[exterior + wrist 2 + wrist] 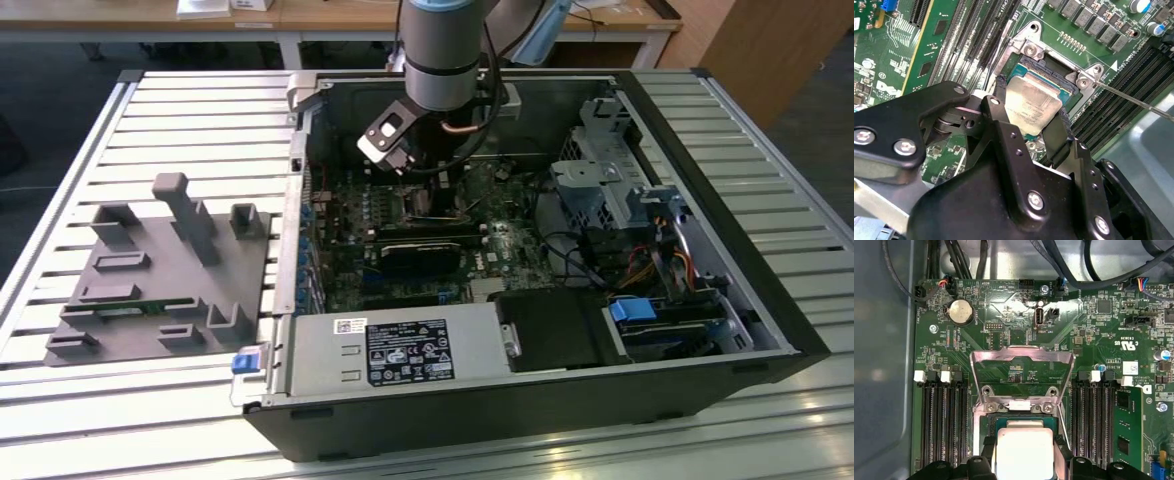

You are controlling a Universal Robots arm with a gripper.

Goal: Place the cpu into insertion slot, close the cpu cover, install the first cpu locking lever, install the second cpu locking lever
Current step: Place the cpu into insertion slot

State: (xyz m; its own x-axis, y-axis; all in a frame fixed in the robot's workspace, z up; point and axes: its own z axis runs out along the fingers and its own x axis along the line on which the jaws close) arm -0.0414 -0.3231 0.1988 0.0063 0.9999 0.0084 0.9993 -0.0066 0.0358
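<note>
clasping the cpu (1024,455) at the insertion slot (1049,71), cpu cover (1021,352) upright beyond.

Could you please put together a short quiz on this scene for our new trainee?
1. True or false: the metal cover stands open, not closed over the socket.
2. What sits between the fingers of the gripper? A) a coin battery B) the chip C) a cable
3. Short answer: in the exterior view, on which side of the computer case does the grey holder block lie?

Key: 1 true; 2 B; 3 the exterior view's left.
</note>
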